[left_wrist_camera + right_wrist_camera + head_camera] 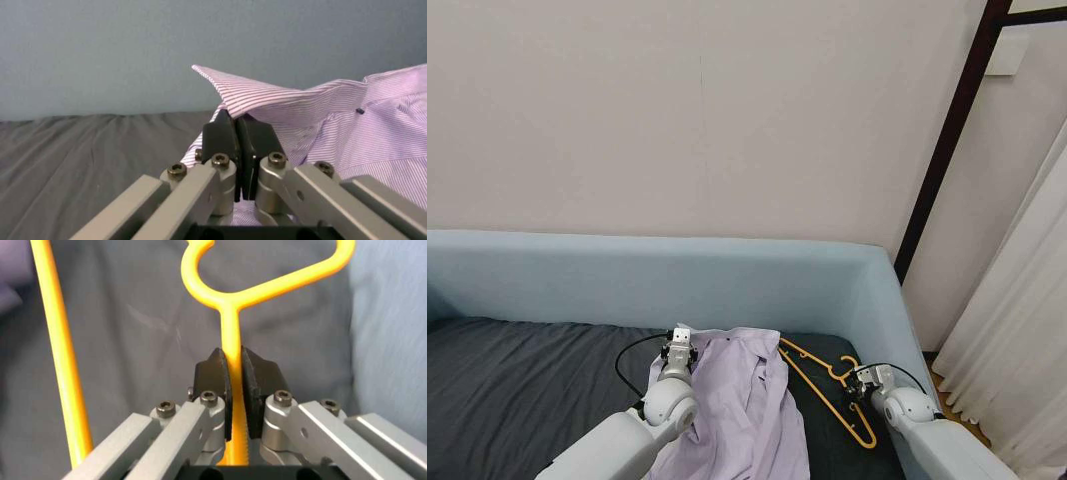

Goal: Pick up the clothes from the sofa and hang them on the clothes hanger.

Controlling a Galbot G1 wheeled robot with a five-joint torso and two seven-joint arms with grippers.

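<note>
Lilac shirt and orange hanger both pinched on the sofa

Dark grey ribbed sofa seat fabric [517, 380] lies under both claws. Past their tips rises the pale blue padded sofa backrest [677, 275], and the matching pale blue sofa arm [892, 300] runs close along the outer side of the right claw [855, 378]. A dark upright pole [947, 140] and a white curtain [1017, 330] stand beyond that arm, well apart from the work.

The lilac pin-striped button shirt [747, 400] lies crumpled on the seat between the two claws, its long axis running from the collar near the backrest back toward the robot. The left claw [235, 117] has its black pads pressed together on the collar edge. One collar point sticks up just past the fingertips, aimed at the backrest.

The orange plastic clothes hanger [817, 375] lies flat on the seat beside the shirt, on the inner side of the right claw, its upper end touching or slipping under the shirt's edge. Its long bar runs diagonally from beside the collar toward the robot. The right claw [230, 355] is closed tight on one shoulder bar, with the hook loop just ahead of its fingertips, toward the backrest. The long bar runs alongside the claw, apart from it.
</note>
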